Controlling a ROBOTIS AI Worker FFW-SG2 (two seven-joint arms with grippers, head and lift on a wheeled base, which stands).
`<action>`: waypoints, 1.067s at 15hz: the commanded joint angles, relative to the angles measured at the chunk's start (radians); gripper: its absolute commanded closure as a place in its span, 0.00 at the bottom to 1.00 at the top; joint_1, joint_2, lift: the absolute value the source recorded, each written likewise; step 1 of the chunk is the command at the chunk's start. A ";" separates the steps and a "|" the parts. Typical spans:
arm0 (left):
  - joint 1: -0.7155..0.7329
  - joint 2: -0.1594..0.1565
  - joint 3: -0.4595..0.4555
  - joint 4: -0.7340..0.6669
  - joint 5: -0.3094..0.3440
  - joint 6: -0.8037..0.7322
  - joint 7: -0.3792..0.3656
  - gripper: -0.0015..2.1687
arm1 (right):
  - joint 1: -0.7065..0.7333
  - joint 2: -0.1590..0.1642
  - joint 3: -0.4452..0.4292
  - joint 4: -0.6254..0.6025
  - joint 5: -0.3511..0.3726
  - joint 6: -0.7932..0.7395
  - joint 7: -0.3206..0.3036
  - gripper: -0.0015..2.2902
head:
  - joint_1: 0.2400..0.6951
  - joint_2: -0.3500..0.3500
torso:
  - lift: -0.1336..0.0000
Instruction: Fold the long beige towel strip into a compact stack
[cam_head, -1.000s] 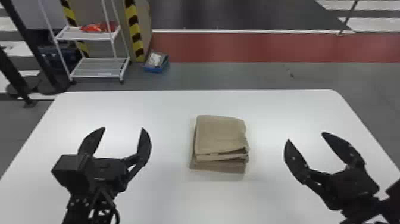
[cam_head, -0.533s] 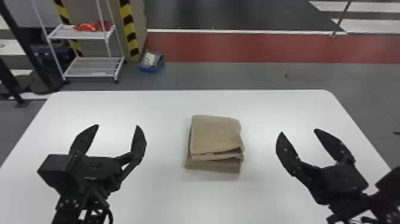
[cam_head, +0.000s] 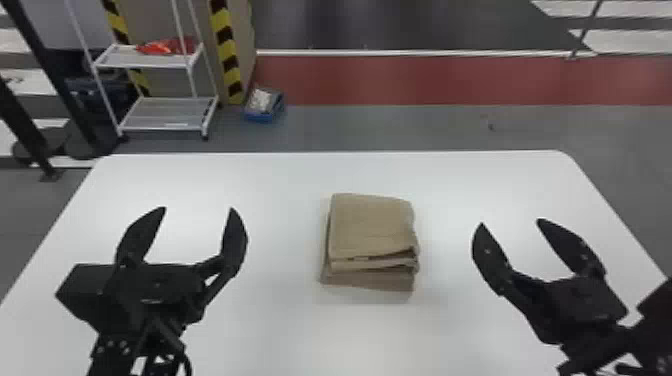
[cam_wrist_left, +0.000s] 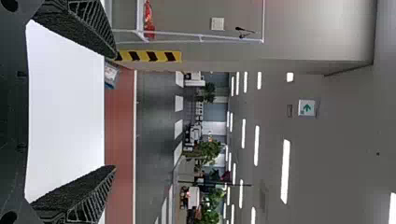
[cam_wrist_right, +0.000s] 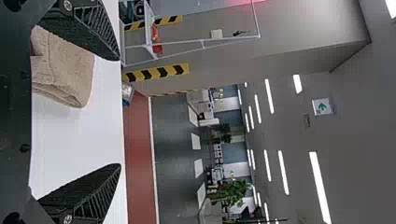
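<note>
The beige towel (cam_head: 371, 227) lies mid-table in the head view as a compact, roughly square stack, its layered edges facing the robot and the lowest layer sticking out a little. My left gripper (cam_head: 198, 209) stands open to the towel's left, apart from it. On the other side, my right gripper (cam_head: 510, 222) is also open, clear of the towel. In the left wrist view the left gripper (cam_wrist_left: 115, 112) has nothing between its fingers. The right wrist view has the right gripper (cam_wrist_right: 119, 112) spread wide, with the folded towel (cam_wrist_right: 65, 67) beyond one finger and partly hidden by it.
The white table (cam_head: 280, 185) extends around the stack on all sides. Past its far edge stand a white wire shelf (cam_head: 167, 120) and a small blue box (cam_head: 264, 106) on the floor, at the back left.
The whole head view has shifted, with table and towel sliding slightly right in it. The right gripper has turned a little; both grippers stay open and the towel keeps its folded shape.
</note>
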 joint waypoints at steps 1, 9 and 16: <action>0.006 0.000 -0.002 -0.010 -0.001 0.000 -0.001 0.01 | -0.005 0.001 0.000 0.004 0.001 0.006 0.000 0.03 | 1.00 0.50 | 0.13; 0.012 0.000 0.000 -0.018 -0.001 0.000 0.001 0.01 | -0.001 0.001 0.002 0.001 0.001 0.003 0.003 0.03 | 1.00 0.50 | 0.13; 0.014 0.000 0.001 -0.012 0.013 0.000 -0.004 0.01 | 0.010 0.001 0.009 -0.008 -0.002 0.000 0.002 0.03 | 1.00 0.51 | 0.13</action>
